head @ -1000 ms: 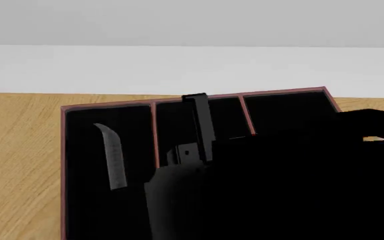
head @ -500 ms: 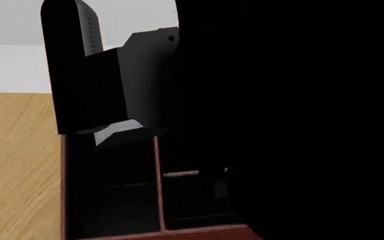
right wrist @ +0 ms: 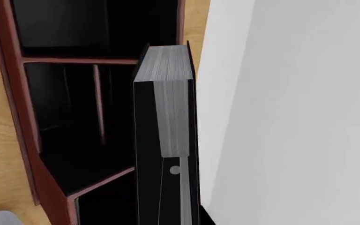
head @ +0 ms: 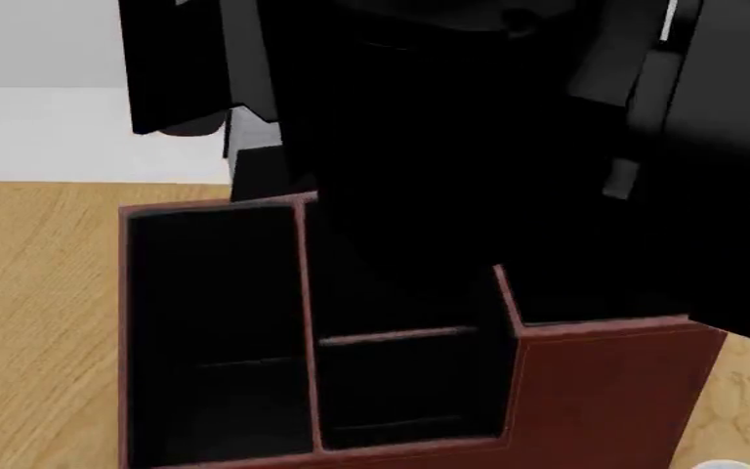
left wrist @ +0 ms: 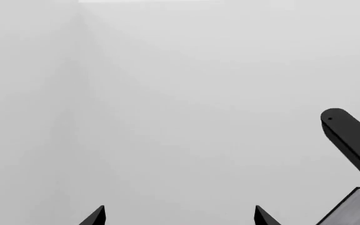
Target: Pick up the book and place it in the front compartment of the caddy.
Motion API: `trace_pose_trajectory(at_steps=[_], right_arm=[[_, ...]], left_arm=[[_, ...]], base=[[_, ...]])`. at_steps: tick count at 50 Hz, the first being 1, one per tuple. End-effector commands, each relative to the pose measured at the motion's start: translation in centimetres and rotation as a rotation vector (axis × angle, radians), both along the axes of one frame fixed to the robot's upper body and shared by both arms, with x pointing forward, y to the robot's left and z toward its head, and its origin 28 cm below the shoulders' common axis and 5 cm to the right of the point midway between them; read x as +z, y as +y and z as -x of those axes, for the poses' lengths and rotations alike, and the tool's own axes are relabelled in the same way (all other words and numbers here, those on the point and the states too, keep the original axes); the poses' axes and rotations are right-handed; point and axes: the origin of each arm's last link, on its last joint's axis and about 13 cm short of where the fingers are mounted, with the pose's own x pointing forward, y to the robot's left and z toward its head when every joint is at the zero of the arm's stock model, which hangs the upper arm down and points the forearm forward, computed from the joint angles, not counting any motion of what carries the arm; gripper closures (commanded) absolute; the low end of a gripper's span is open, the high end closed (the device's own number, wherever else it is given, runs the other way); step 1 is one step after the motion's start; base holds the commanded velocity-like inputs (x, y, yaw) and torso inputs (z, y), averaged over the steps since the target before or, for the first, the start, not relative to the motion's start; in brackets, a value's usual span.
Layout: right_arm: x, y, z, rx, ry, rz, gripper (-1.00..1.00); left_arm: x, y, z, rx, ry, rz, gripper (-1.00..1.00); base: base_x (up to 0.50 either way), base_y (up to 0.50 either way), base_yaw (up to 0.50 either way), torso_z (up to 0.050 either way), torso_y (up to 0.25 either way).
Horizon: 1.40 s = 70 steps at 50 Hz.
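The right pincer (right wrist: 167, 197) gripped the book (right wrist: 167, 103), now lifted above the caddy (head: 584, 381) rather than down among its compartments; the left pincer (left wrist: 178, 218) hung spread, empty, facing blank wall.

A light wooden tabletop (head: 23, 322) stands before a plain pale grey wall (head: 36, 59).

A plain pale grey-white wall (left wrist: 167, 93) fills the frame. Two pointed black fingertips (left wrist: 95, 216) of the left hand (left wrist: 178, 218) are seen parted, nothing between them. A black jointed arm segment (left wrist: 352, 140) is seen beside them.
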Motion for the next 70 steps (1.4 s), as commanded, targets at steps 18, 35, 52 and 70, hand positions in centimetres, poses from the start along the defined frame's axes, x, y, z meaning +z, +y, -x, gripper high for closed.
trace_pose_trajectory(at_steps=[18, 35, 52, 70], right_arm=[[-2.7, 1.3, -4.1, -0.048, -0.037, 0.058, 1.00], [-5.3, -0.2, -6.2, -0.042, -0.036, 0.026, 1.00], [-6.8, -1.4, -6.8, -0.103, -0.017, 0.035, 1.00], [-8.4, -2.4, -7.6, -0.147, -0.014, 0.040, 1.00]], left_arm=[[-0.5, 0.4, 0.3, 0.009, 0.008, 0.006, -1.00], [-0.2, 0.2, 0.3, 0.009, 0.011, -0.001, -1.00], [-0.1, 0.0, 0.0, 0.005, 0.016, -0.008, -1.00], [0.0, 0.1, 0.1, 0.011, 0.020, -0.013, -1.00]], base=[[0.00, 0.00, 0.00, 0.000, 0.001], [0.00, 0.00, 0.00, 0.000, 0.001], [0.00, 0.00, 0.00, 0.001, 0.001], [0.00, 0.00, 0.00, 0.000, 0.002]])
